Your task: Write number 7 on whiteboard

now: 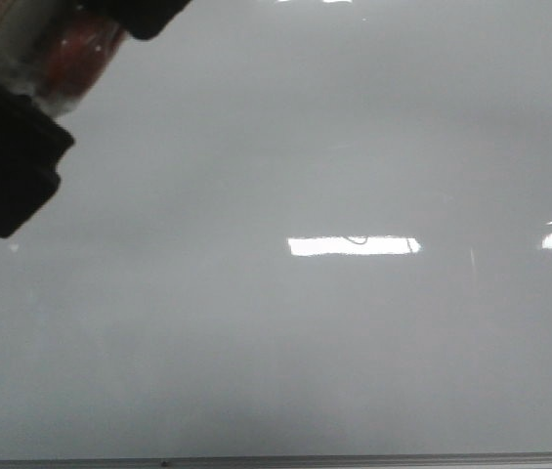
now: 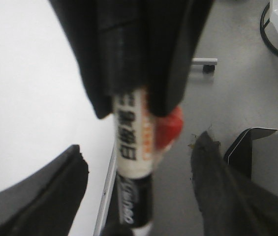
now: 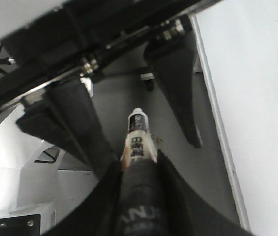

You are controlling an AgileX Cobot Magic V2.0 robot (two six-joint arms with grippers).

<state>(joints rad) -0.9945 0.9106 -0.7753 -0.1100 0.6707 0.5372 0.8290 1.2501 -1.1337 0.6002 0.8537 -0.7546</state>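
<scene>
While the glossy pale grey whiteboard (image 1: 276,342) fills the front view with glare patches, the right gripper (image 3: 138,162) jaws clamp a marker (image 3: 138,135) and the facing left gripper (image 2: 139,146) jaws are spread wide

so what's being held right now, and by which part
The right gripper clamps a marker by its dark barrel end, and the labelled end sticks out. The left gripper is open and holds nothing.
</scene>
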